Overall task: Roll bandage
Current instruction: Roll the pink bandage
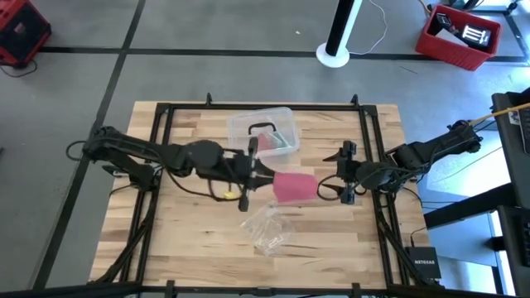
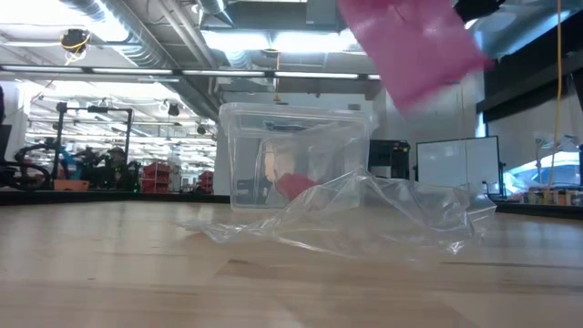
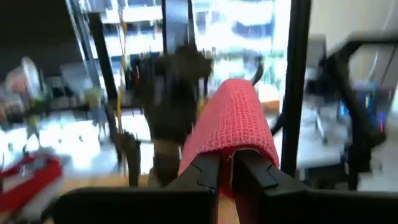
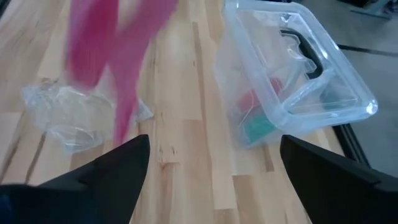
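— While the left pincer point(image 3: 225, 171) is clamped on the bandage point(image 1: 294, 186), where's that strip?
— Lifted above the tabletop point(image 1: 190, 232), over the crumpled wrapper point(image 1: 269, 230).
— Right pincer point(image 1: 325, 189)?
— Spread apart, just beside it.

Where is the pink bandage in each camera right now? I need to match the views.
High view: the bandage is at table centre, between both grippers.
Low view: the bandage hangs at top, above the wrapper.
Left wrist view: the bandage is centre, clamped in the left gripper.
Right wrist view: the bandage is upper left, ahead of the open right gripper.
Shared landmark: the clear plastic box.
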